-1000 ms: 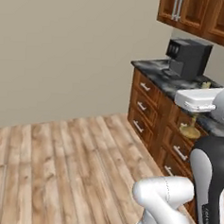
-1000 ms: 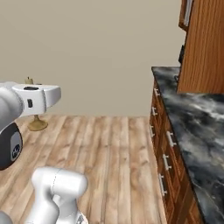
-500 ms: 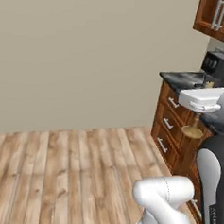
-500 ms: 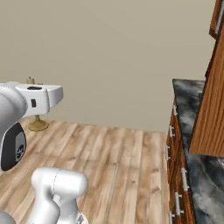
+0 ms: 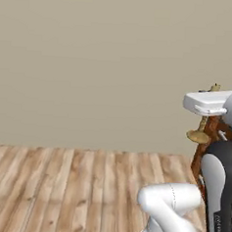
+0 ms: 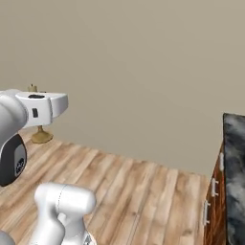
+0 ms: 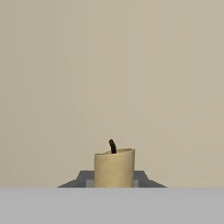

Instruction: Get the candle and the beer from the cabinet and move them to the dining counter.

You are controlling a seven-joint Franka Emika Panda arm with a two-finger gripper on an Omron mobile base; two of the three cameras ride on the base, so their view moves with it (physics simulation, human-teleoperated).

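Hand view: gripper (image 7: 113, 180) fingers pinching candle (image 7: 114, 168), wick up, plain beige wall behind. Left base view: candle's brass base (image 5: 199, 136) hanging clear above wood floor (image 5: 68, 188).

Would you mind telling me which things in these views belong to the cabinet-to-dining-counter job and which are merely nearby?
Part of the job:
- candle, gripped upright in the gripper

Merely nearby:
- marbled counter with wooden drawers
- wood floor
- beige wall

Base views forward — hand view wallward
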